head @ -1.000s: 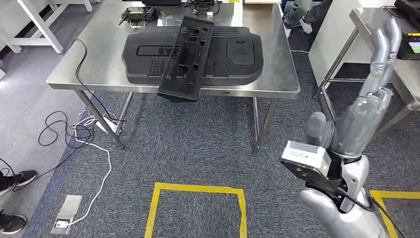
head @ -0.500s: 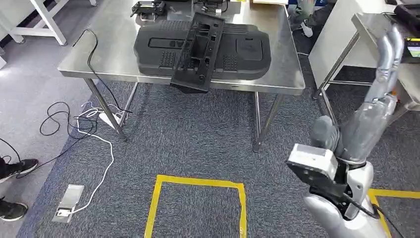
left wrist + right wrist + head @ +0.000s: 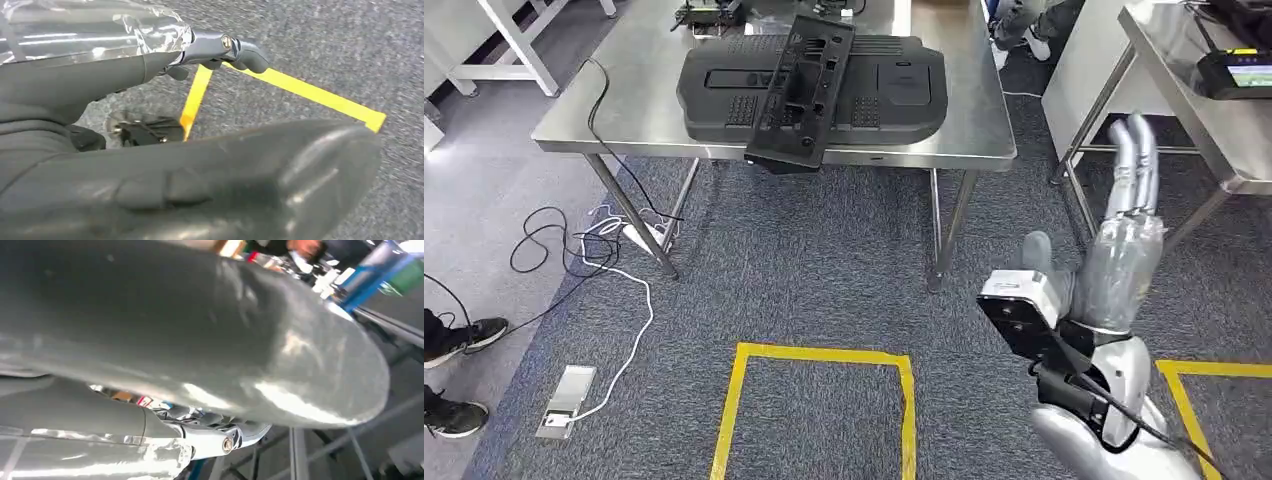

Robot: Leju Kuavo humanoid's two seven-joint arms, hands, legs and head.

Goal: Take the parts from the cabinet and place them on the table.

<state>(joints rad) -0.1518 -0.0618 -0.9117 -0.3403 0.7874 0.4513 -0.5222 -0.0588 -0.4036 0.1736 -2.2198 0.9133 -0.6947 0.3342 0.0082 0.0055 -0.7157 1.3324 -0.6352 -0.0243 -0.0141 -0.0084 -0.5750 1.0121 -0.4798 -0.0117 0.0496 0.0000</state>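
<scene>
Steel tabletop [image 3: 639, 120], up ahead and left of the right hand [image 3: 1124, 235], carries two black parts: a long panel [image 3: 799, 90] lying across a wide cover [image 3: 814, 85]. Right hand raised, fingers straight, holding nothing. Left wrist view: left hand [image 3: 150, 165] over carpet and yellow tape [image 3: 305, 92], fingers apart, nothing held. Right wrist view: thumb [image 3: 200, 335] close, blurred.

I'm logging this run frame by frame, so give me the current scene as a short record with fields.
table: steel table, ahead of the robot
parts: large black panel lying flat on it; narrow black part across the panel, its near end over the table edge
right hand: raised, fingers straight, holding nothing
left hand: over carpet and yellow tape, holding nothing
floor: cables by the table leg
</scene>
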